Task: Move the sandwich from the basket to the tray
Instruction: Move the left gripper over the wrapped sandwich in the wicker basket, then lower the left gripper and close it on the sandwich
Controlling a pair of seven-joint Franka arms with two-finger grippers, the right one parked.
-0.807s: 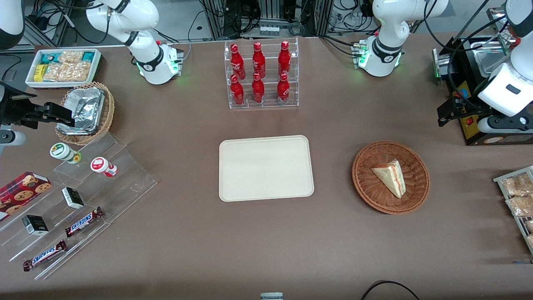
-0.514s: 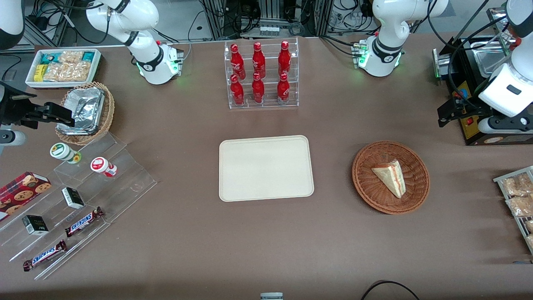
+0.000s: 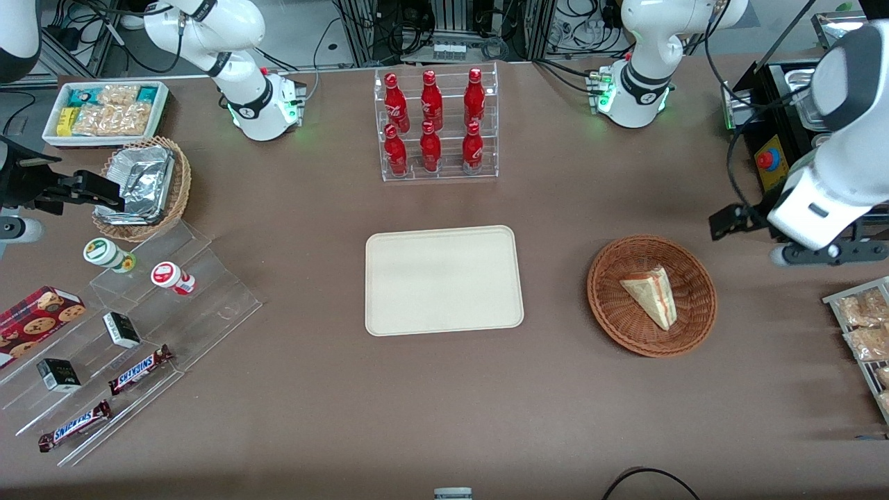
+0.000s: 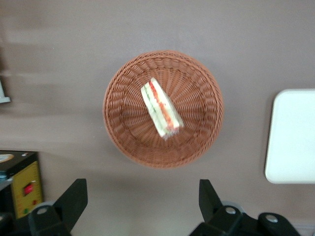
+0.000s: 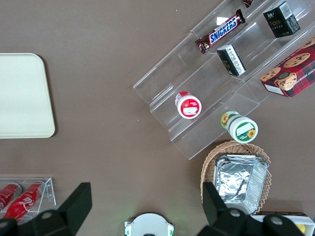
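Observation:
The sandwich [image 3: 651, 296], a pale wedge with red and green filling along its edge, lies in the round reddish-brown wicker basket [image 3: 611, 305]. The left wrist view shows the same sandwich [image 4: 161, 108] in the basket [image 4: 118, 128]. The cream tray [image 3: 443, 279] lies flat beside the basket, toward the parked arm's end of the table, with nothing on it; its corner shows in the left wrist view [image 4: 293, 137]. My left gripper [image 3: 727, 222] hangs high above the table beside the basket, toward the working arm's end. In the wrist view the gripper [image 4: 140, 199] is open wide and holds nothing.
A clear rack of red bottles [image 3: 434, 125] stands farther from the front camera than the tray. A black and yellow box with a red button [image 3: 767, 163] sits near the left arm. Bagged snacks [image 3: 861, 319] lie at the working arm's table end.
My left arm has swung nearer to the front camera and toward the basket. The sandwich, basket and tray have not moved.

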